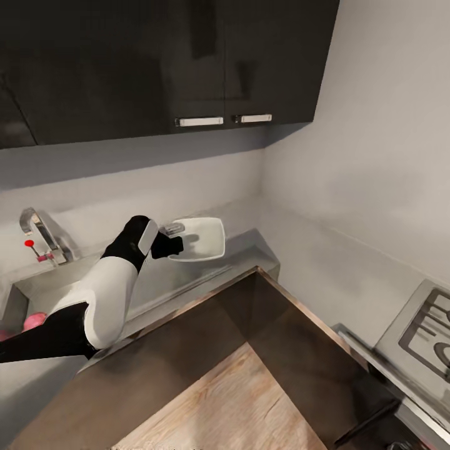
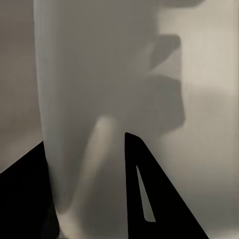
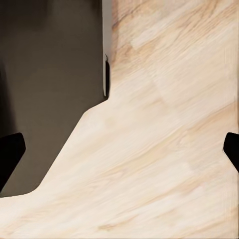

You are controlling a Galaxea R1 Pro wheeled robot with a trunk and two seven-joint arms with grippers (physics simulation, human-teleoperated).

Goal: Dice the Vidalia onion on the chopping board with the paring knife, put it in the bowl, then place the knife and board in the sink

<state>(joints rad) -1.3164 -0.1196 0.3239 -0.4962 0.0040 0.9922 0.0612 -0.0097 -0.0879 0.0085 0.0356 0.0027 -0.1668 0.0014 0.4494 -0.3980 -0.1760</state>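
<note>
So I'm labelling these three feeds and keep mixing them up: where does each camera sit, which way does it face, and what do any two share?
Head view: on the robot's head, looking forward and down at the countertop, tap and bowl; the left arm holds the bowl.
Left wrist view: near the left claw, looking along its dark fingers at a white surface held close between them, apparently the bowl.
Right wrist view: near the right claw, facing pale wood-grain floor and a dark cabinet.
Shared: head and left wrist views both appear to show the bowl.

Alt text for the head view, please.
The left gripper holds the white bowl by its left rim above the grey countertop, with the sink and its tap further left under dark wall cabinets.
</note>
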